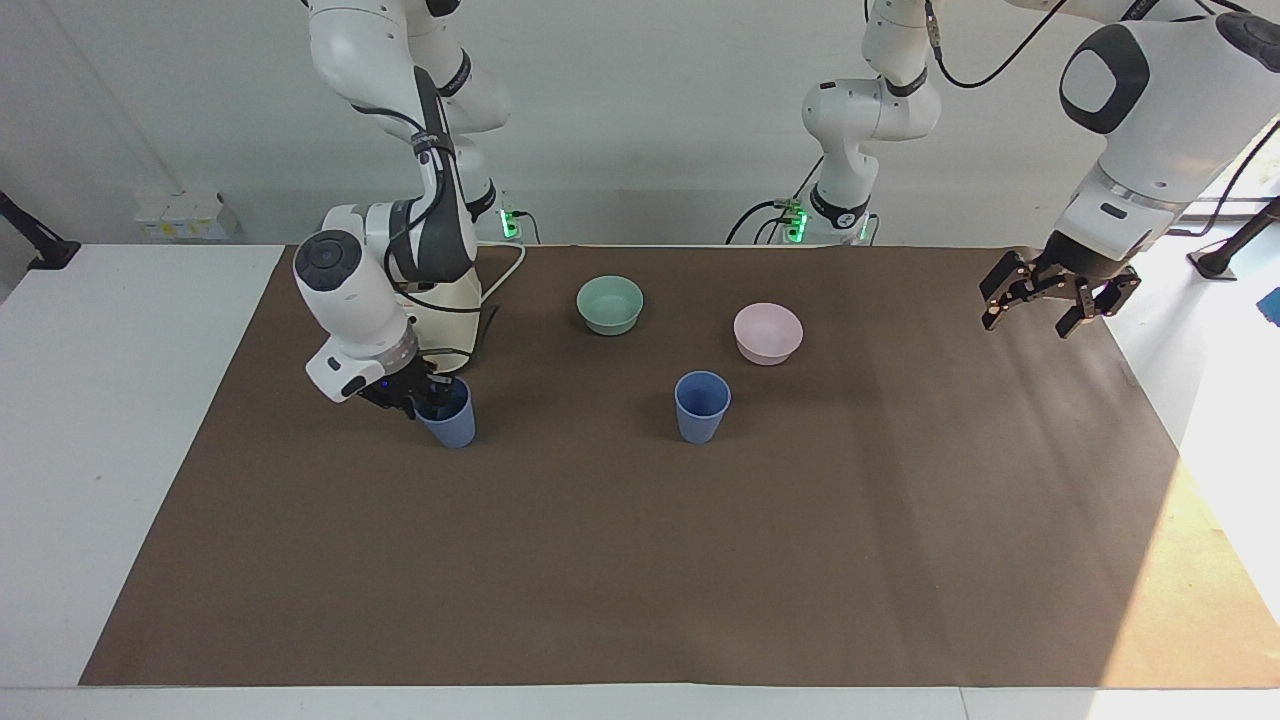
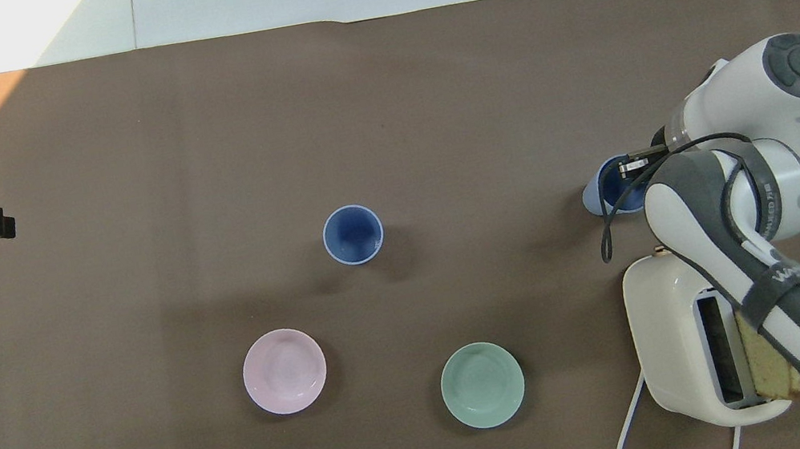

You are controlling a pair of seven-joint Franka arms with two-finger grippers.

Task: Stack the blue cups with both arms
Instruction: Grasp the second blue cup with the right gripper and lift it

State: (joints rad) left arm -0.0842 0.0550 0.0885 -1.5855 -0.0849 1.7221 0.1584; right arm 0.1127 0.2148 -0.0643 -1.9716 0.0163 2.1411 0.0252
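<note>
Viewing a brown mat (image 1: 640, 560) with two blue cups standing upright on it, mouths up, well apart from each other. Finding the first cup (image 1: 450, 425) toward the right arm's end of the table, just beside a cream toaster (image 1: 452, 300) and farther from the robots than it. Finding the second cup (image 1: 702, 406) near the middle of the mat, farther from the robots than a pink bowl (image 1: 767, 332) and a green bowl (image 1: 610, 304). Reaching down with the right gripper (image 1: 425, 400) onto the rim of the first cup and dipping partly into its mouth, but not being able to tell whether it is clamped on the wall. Waiting with the left gripper (image 1: 1050, 300) spread wide and empty, raised over the mat's edge at the left arm's end, well apart from both cups. Judging the coming move as lifting the first cup straight up along its upright axis, then carrying it sideways toward the left arm's end, where the second cup is standing ready to receive it. Judging the right arm as nearer to both cups.
</note>
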